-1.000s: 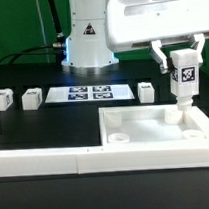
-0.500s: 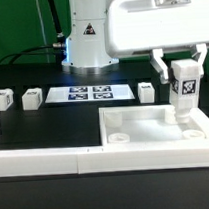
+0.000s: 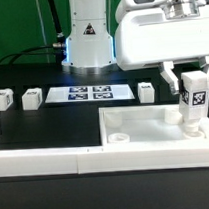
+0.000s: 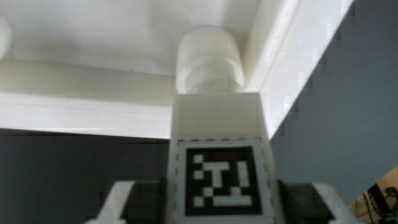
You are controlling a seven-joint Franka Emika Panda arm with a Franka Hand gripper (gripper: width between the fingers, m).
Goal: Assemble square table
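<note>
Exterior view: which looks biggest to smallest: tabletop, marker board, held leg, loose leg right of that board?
Tabletop
marker board
held leg
loose leg
The loose leg lies farther back, so the legs may really match.

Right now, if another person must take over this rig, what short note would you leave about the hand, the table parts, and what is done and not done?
Hand: shut on one leg, gripping its tagged end.
Parts: the leg's lower end is at the near corner socket of the tabletop, on the exterior view's right. Three loose legs lie behind the tabletop, beside the marker board.
Done: no leg stands alone in a socket.
Left: seat this leg (I cannot tell if it is in), then fit the other three.
</note>
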